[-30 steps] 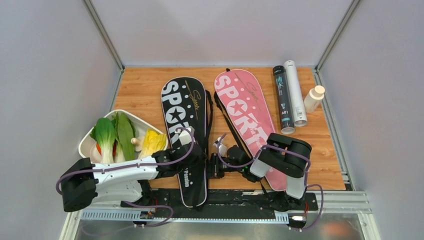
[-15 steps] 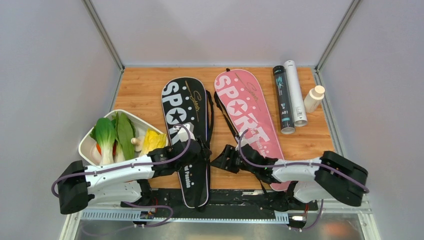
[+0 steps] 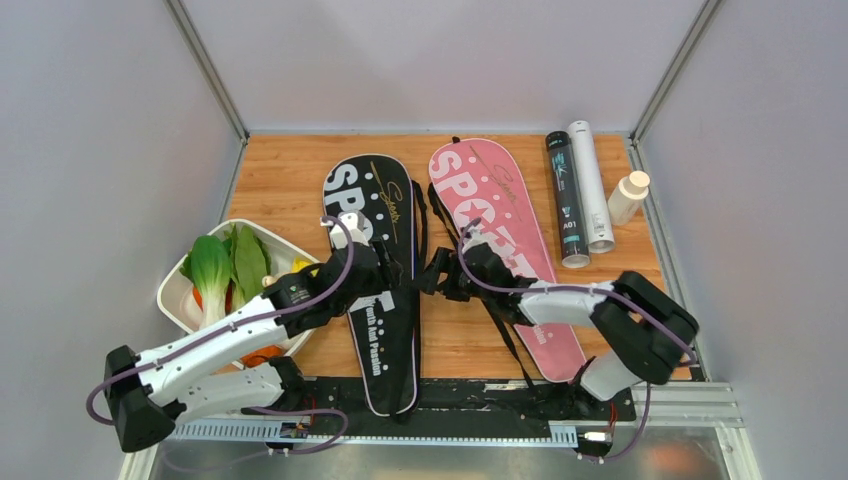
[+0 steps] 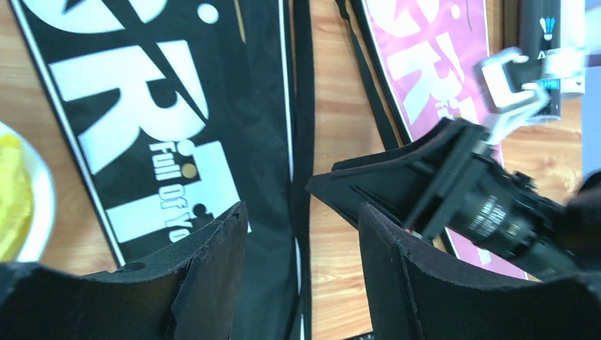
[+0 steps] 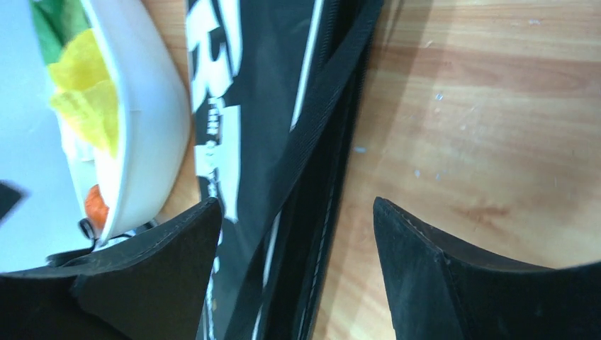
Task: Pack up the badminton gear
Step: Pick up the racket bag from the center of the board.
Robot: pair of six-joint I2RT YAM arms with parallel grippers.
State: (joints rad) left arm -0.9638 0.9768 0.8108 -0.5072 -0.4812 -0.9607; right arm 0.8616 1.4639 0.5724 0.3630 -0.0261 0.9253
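honey-coloured wooden table (image 3: 290, 180). long black fabric "sport" racket bag (image 3: 385, 215) lies flat at centre, running 12 to 6; pink fabric twin bag (image 3: 500, 200) at its 3 o'clock. judged light, floppy, slick weave. black webbing strap (image 5: 333, 85) along the black bag's 3 o'clock edge looks the surest hold. left claw (image 4: 303, 227) and right claw (image 5: 296, 212) both gape wide, empty, over that edge.

The place is a robot lab test cell: a wooden table (image 3: 290, 180) walled on its left, far and right sides by plain grey panels (image 3: 100, 150) set in metal posts (image 3: 207, 68), with a slotted aluminium rail (image 3: 400, 432) along its near edge.
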